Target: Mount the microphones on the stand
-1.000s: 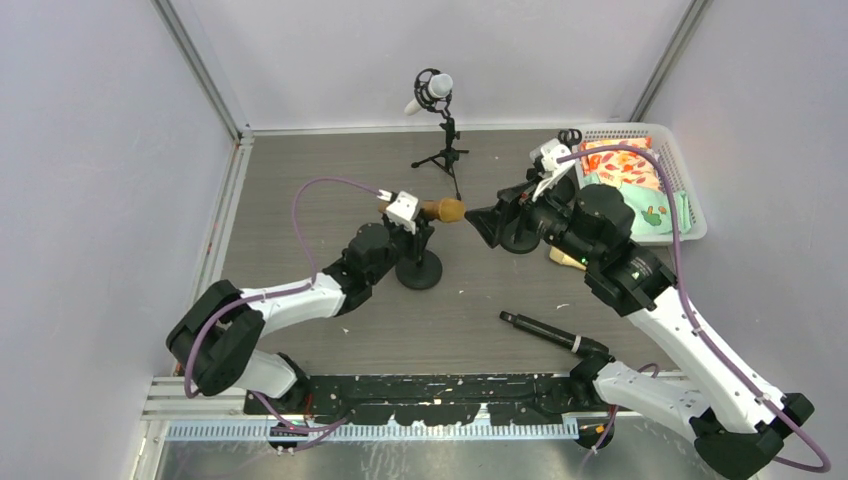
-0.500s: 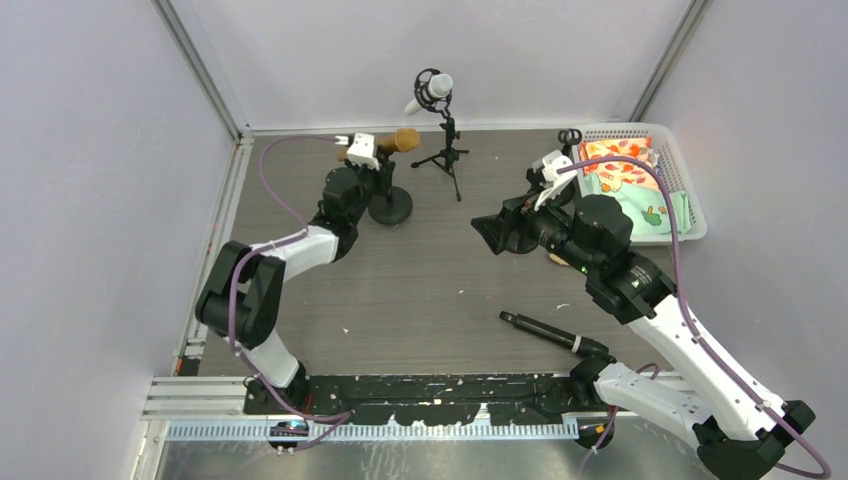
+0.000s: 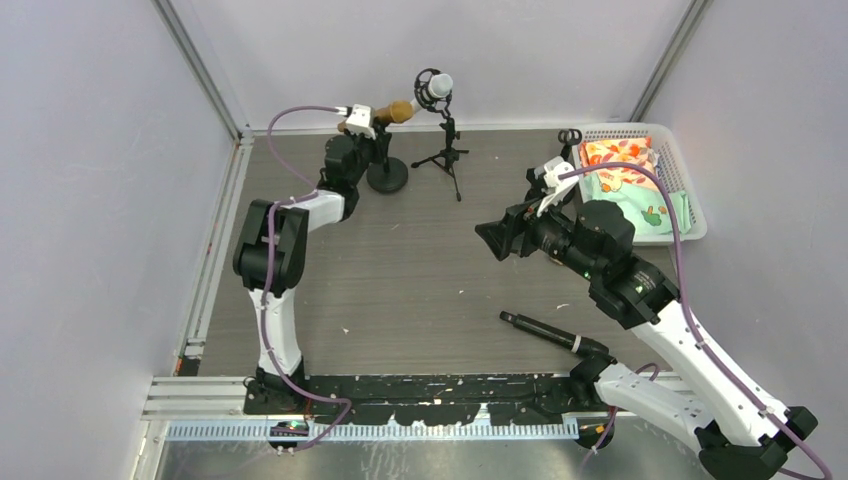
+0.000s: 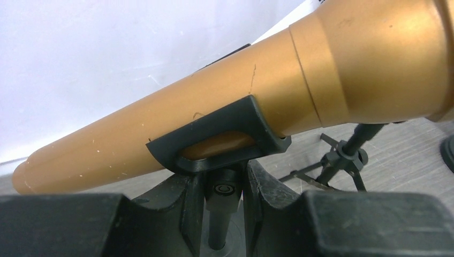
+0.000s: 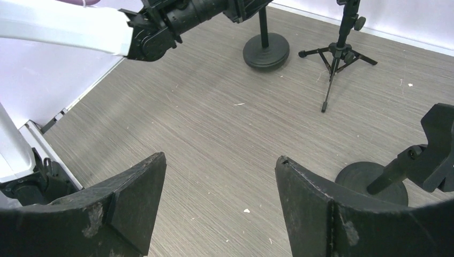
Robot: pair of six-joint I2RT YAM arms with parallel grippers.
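Clamping my left gripper [image 4: 220, 195] tight on post of black round-base stand [image 3: 387, 180], metallic gold stick microphone [image 4: 225, 101] sitting in its clip [image 4: 214, 134] at table's [image 3: 400, 280] 11 o'clock. Meanwhile my right gripper [image 5: 219, 182] wide open, empty.

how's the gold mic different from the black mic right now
The gold mic sits raised in the clip of a stand at the back, the jaws of the left gripper shut on that stand; the black mic lies flat on the table near the front, in no stand, unheld. Both are slim handheld stick mics.
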